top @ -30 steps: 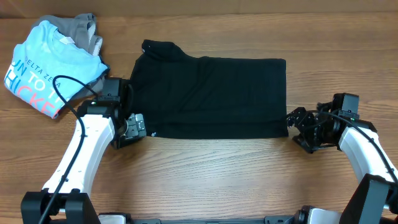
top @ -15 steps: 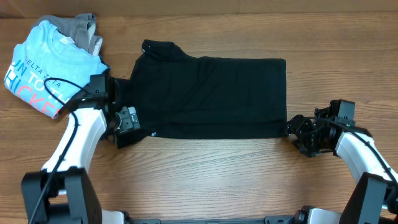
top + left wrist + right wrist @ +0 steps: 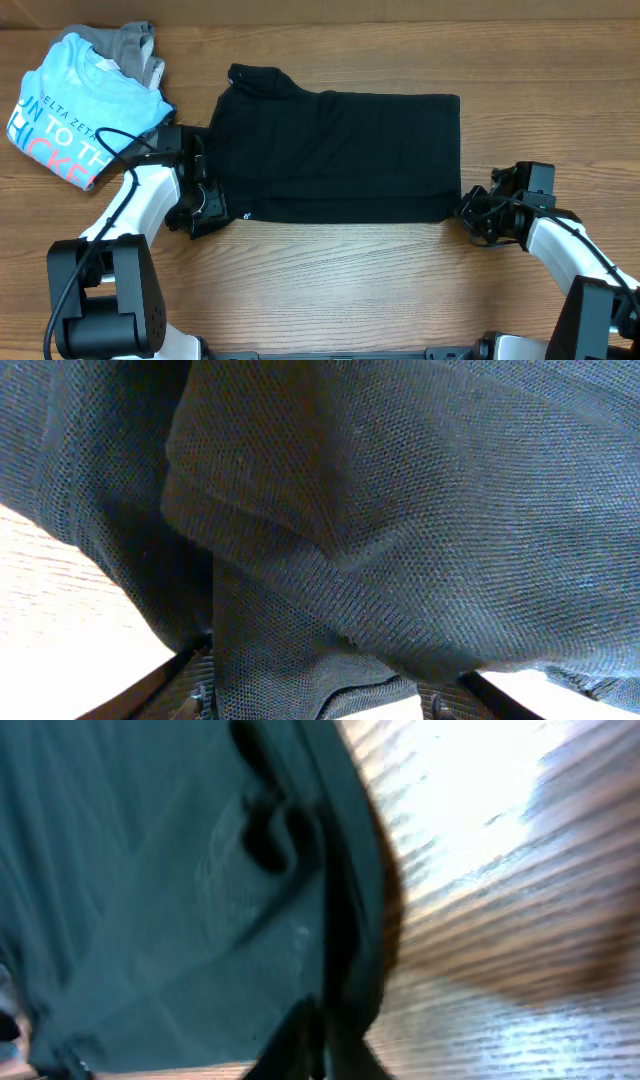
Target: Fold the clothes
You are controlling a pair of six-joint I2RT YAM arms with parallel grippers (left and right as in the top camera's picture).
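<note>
1. Wooden table (image 3: 330, 290): at its top left, a blue shirt (image 3: 70, 110) lies on a grey garment (image 3: 135, 42), close beside the left arm.
2. Black shirt (image 3: 340, 150) lies flat mid-table between the arms. Left gripper (image 3: 207, 203) sits at its lower left corner, jaws apart around bunched cloth; whether it pinches, I cannot tell. Right gripper (image 3: 466, 210) is clamped on the lower right corner.
3. A second ago the right jaws stood open, clear of the hem.

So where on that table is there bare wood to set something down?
Free: the table in front of the black T-shirt, between left gripper and right gripper, and its far right corner. Crowded: far left, with the light blue T-shirt and grey garment.
</note>
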